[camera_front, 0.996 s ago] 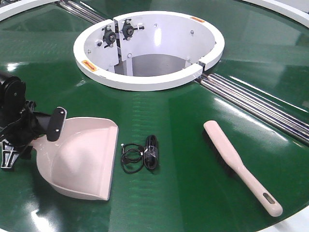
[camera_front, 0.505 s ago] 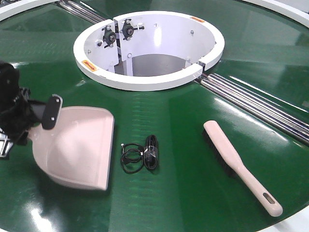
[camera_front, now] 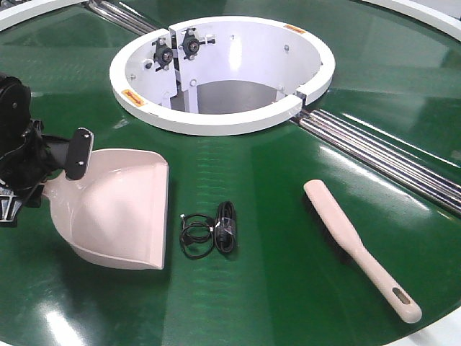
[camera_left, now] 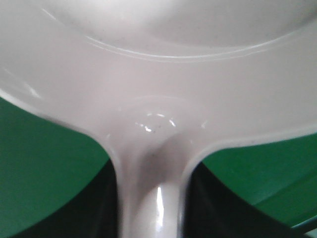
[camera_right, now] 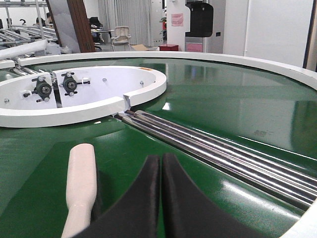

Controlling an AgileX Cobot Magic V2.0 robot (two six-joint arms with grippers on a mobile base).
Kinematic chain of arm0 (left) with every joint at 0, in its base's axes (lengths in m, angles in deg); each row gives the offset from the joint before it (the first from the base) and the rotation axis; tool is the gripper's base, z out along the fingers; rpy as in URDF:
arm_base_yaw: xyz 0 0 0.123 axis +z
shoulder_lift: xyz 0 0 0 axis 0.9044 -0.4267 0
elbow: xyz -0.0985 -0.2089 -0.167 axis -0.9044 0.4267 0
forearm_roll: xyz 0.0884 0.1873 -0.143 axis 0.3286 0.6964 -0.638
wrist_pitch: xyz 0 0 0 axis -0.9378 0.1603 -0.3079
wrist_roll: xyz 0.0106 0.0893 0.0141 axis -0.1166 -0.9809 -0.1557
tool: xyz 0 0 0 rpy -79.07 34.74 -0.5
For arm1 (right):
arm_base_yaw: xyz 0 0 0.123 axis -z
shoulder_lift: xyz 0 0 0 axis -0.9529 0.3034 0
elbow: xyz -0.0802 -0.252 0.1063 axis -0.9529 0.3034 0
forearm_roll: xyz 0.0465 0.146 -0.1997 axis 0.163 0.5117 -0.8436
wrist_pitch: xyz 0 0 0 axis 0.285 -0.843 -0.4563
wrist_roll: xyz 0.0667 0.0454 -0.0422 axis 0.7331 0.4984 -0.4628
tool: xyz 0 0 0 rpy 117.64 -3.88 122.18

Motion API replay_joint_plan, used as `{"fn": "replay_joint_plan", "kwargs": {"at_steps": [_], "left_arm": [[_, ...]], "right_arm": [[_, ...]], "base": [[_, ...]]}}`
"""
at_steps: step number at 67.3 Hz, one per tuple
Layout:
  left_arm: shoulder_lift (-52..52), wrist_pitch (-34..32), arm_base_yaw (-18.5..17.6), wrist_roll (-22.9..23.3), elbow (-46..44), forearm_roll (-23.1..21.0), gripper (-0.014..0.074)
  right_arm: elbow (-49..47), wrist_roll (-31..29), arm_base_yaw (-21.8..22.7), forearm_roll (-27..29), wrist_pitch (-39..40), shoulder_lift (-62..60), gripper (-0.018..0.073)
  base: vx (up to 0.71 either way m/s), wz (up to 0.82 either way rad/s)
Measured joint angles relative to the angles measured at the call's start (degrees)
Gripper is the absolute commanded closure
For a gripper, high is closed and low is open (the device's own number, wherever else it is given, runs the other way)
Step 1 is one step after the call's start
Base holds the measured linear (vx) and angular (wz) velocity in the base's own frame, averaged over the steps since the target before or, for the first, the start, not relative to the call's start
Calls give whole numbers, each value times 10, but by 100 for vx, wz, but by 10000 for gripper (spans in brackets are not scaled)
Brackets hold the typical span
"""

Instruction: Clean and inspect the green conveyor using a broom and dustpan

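The pale pink dustpan [camera_front: 119, 209] is held up off the green conveyor [camera_front: 274, 180] at the left, its open edge facing right. My left gripper [camera_front: 56, 171] is shut on its handle, which it mostly hides. In the left wrist view the handle [camera_left: 151, 198] runs between the dark fingers [camera_left: 96, 210] into the pan body. The broom [camera_front: 356, 245] lies flat at the right, handle toward the near edge. In the right wrist view my right gripper [camera_right: 161, 161] is shut and holds nothing, hovering just right of the broom [camera_right: 81, 178].
A small bundle of black cable [camera_front: 212, 231] lies on the belt between dustpan and broom. The white ring-shaped housing [camera_front: 216, 119] stands behind them. Silver rollers [camera_front: 382, 155] run diagonally at the right. The white outer rim [camera_front: 446, 331] is at the near right.
My left gripper has lifted the dustpan slightly, turning its open edge a little. Broom, cable and right gripper have not moved.
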State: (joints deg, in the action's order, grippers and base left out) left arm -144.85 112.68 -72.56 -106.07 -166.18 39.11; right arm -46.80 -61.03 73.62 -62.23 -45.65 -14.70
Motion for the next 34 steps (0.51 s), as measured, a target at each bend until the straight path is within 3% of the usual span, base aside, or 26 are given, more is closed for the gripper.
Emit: {"fn": "replay_joint_plan", "kwargs": {"at_steps": [34], "left_arm": [[-22, 3, -7, 15, 0, 14, 603]], "right_arm": [[0, 0, 0, 0, 0, 0, 569]], "base": [[0, 0]]}}
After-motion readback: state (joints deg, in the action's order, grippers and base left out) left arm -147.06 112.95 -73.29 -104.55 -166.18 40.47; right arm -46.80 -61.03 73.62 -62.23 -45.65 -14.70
